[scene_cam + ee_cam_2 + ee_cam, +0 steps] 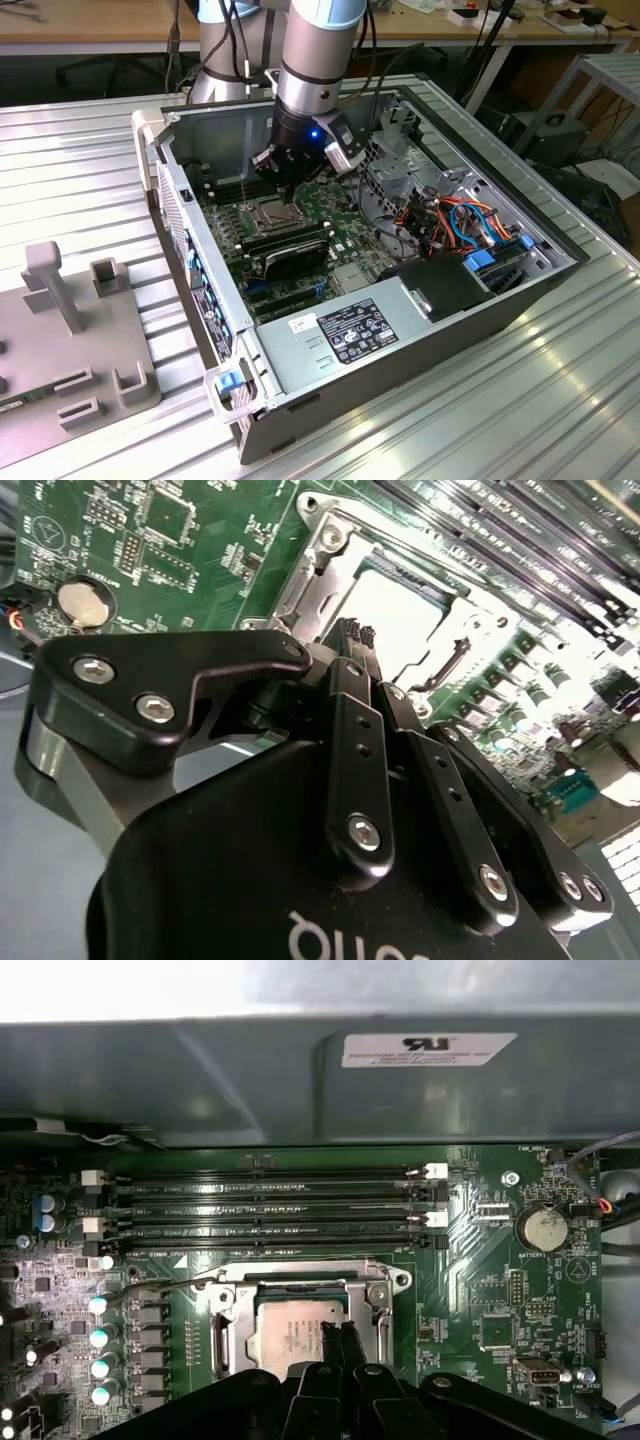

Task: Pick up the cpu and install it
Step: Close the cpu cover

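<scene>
The cpu (288, 1332) is a flat silver-grey square lying in the metal-framed socket (232, 1296) on the green motherboard, inside the open computer case (232, 372). In the second wrist view the cpu (398, 618) shows as a bright square just beyond the fingertips. My gripper (336, 1332) hangs straight over the cpu's edge, its two black fingers pressed together with nothing between them. From the exterior view the gripper (284, 192) is low inside the case, just above the socket (268, 212). Whether the tips touch the cpu cannot be told.
Long black memory slots (270, 1200) lie empty beside the socket. A coin battery (545, 1228) sits on the board. The power supply (350, 330) and coloured cables (460, 218) fill the case's near and right side. A grey fixture (70, 330) stands on the table at the exterior view's left.
</scene>
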### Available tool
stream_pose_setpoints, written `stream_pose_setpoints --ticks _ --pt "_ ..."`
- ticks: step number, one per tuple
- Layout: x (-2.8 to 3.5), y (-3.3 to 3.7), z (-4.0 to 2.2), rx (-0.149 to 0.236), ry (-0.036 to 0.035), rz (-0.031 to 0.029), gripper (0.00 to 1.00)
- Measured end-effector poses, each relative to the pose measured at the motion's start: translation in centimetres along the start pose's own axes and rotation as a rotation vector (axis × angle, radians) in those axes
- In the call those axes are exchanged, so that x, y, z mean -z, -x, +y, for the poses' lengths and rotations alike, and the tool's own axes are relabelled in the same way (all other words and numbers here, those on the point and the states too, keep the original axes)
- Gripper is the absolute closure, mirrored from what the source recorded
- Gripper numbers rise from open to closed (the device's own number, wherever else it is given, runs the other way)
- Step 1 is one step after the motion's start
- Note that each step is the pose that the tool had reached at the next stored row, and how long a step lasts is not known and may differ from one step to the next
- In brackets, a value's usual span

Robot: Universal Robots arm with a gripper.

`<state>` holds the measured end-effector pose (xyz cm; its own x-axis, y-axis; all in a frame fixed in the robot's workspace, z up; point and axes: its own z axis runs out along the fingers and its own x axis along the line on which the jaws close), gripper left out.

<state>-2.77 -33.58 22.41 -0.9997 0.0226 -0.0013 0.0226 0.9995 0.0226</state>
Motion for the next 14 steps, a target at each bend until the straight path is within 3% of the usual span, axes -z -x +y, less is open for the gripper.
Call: stream_pose_setpoints --ticks 14 --pt "-0.07 -3.11 -0.25 0.016 0.0000 0.0002 0.89"
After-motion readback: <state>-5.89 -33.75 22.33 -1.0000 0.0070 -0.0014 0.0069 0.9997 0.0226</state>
